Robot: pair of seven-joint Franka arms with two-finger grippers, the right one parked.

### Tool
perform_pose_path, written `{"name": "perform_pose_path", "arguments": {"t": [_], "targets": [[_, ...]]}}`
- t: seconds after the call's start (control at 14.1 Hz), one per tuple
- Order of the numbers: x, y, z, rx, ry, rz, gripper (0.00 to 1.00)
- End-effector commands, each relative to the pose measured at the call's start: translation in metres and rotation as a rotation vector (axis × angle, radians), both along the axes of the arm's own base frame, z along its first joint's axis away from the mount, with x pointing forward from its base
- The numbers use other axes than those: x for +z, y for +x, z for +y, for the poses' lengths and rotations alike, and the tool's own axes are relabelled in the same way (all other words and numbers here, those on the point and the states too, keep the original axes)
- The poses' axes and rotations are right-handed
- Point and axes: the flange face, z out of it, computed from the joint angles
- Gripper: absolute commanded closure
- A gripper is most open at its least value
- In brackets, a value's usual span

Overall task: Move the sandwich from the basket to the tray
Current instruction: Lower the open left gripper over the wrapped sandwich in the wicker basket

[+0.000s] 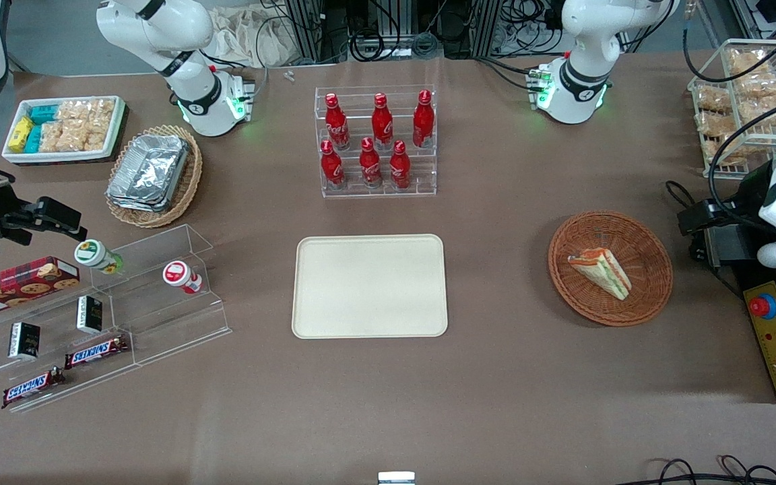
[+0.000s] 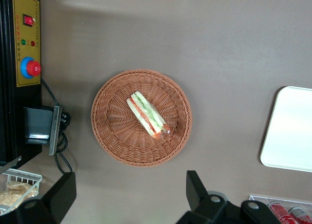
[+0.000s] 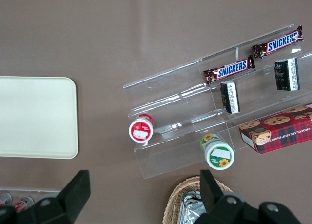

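Observation:
The sandwich (image 1: 600, 271) (image 2: 147, 114), a pale bread wedge with orange-red and green layers, lies in the round reddish-brown wicker basket (image 1: 657, 269) (image 2: 105, 131). The cream tray (image 1: 369, 285) (image 2: 290, 131) lies flat and bare at the table's middle, beside the basket toward the parked arm's end. My gripper (image 1: 696, 219) (image 2: 129, 179) hangs high above the table, beside the basket toward the working arm's end. It is open wide with nothing between its fingers, well apart from the sandwich.
A clear rack of red bottles (image 1: 376, 141) stands farther from the front camera than the tray. A black box with a yellow panel and red stop button (image 1: 764, 306) (image 2: 29, 68) sits beside the basket. A wire rack of snack bags (image 1: 745, 101) stands at the working arm's end.

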Motion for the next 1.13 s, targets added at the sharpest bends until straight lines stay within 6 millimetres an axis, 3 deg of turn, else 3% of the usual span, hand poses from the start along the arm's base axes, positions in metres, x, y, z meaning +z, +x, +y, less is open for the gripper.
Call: {"name": "perform_pose_path", "arguments": {"t": [0.0,0.5,0.78,0.85,1.06], "targets": [[0.009,-0.002,-0.001,-0.013,0.000,-0.017,0.00],[0.004,-0.003,0.000,0.009,-0.008,-0.002,0.00],[-0.012,-0.006,-0.003,0.048,0.008,0.009,0.00],[-0.017,-0.014,-0.007,0.046,0.019,-0.006,0.00],[-0.057,-0.037,-0.014,0.043,0.044,-0.016,0.00]]}}
